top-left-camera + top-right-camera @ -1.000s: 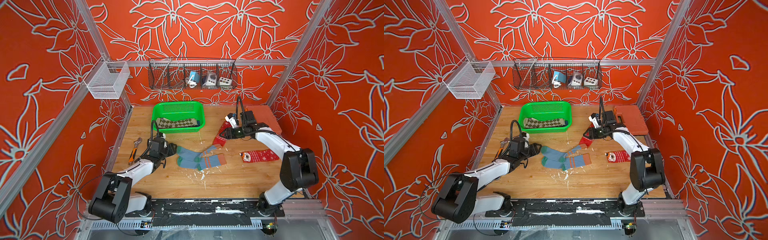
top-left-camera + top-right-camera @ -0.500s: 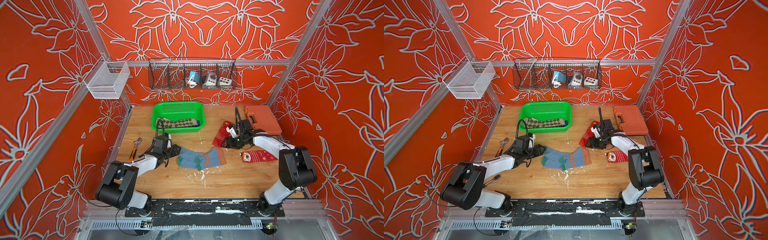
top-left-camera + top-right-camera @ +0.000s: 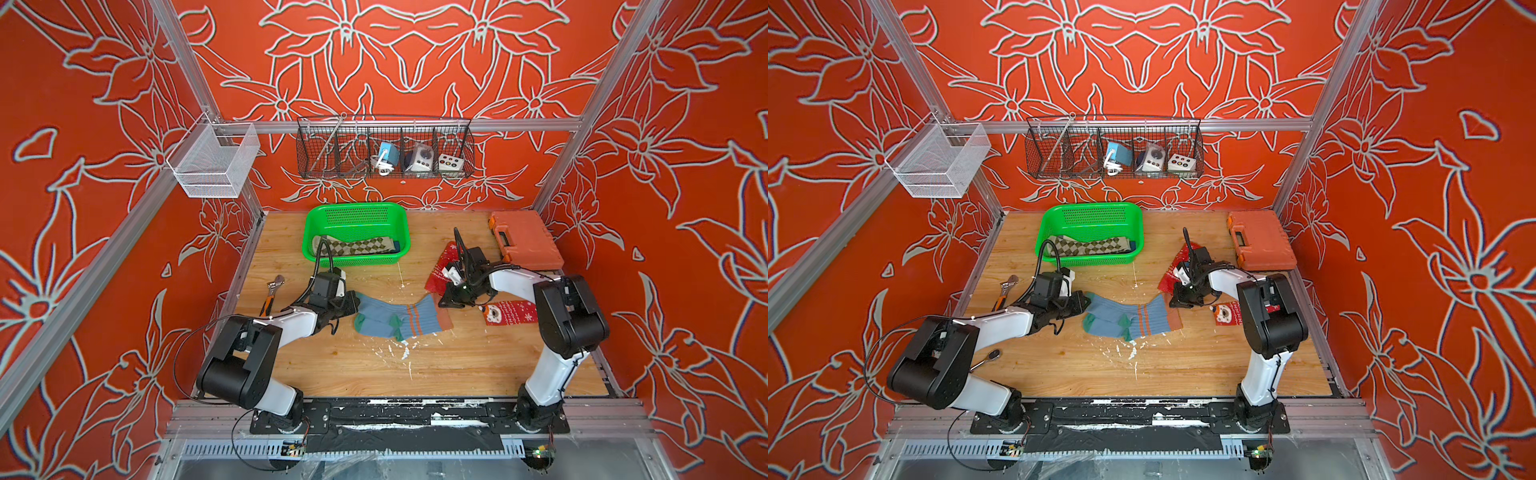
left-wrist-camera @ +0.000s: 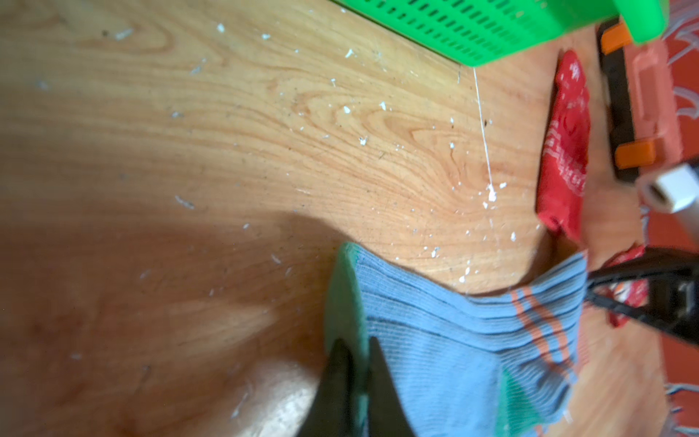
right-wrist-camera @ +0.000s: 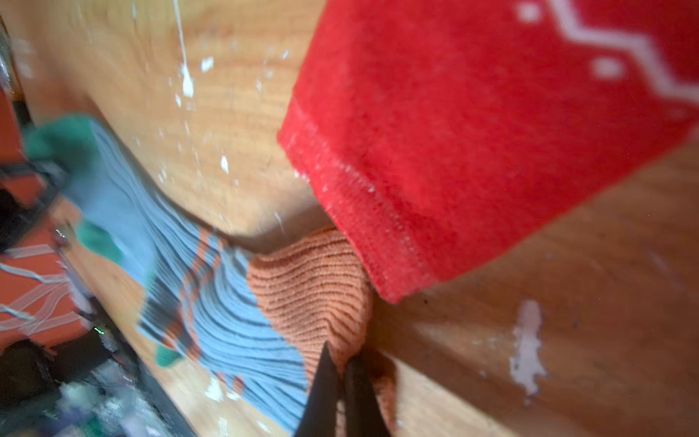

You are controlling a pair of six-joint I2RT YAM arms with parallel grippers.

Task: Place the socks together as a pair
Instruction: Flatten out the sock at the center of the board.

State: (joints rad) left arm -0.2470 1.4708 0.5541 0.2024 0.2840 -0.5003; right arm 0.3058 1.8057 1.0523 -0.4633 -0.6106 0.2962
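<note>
Two blue socks with orange stripes (image 3: 399,318) (image 3: 1129,318) lie overlapped mid-table. My left gripper (image 3: 353,305) (image 3: 1086,301) (image 4: 357,348) is shut on the top sock's green toe (image 4: 344,302). At the opposite end, my right gripper (image 3: 442,301) (image 3: 1173,301) (image 5: 340,359) is shut on its orange cuff (image 5: 310,287). A folded red snowflake sock (image 3: 438,270) (image 5: 454,132) lies just behind the right gripper, and another red sock with a bear face (image 3: 509,312) lies to its right. Olive argyle socks (image 3: 357,245) rest in the green basket.
The green basket (image 3: 316,220) stands at the back centre, an orange tool case (image 3: 525,241) at the back right. A wrench (image 3: 272,291) lies by the left edge and a ratchet (image 3: 988,358) under the left arm. Wire baskets (image 3: 384,147) (image 3: 214,160) hang on the walls.
Both grippers were open and have shut on the blue sock's ends. The right gripper came forward from the red sock to the orange cuff; the left edged right onto the toe.
</note>
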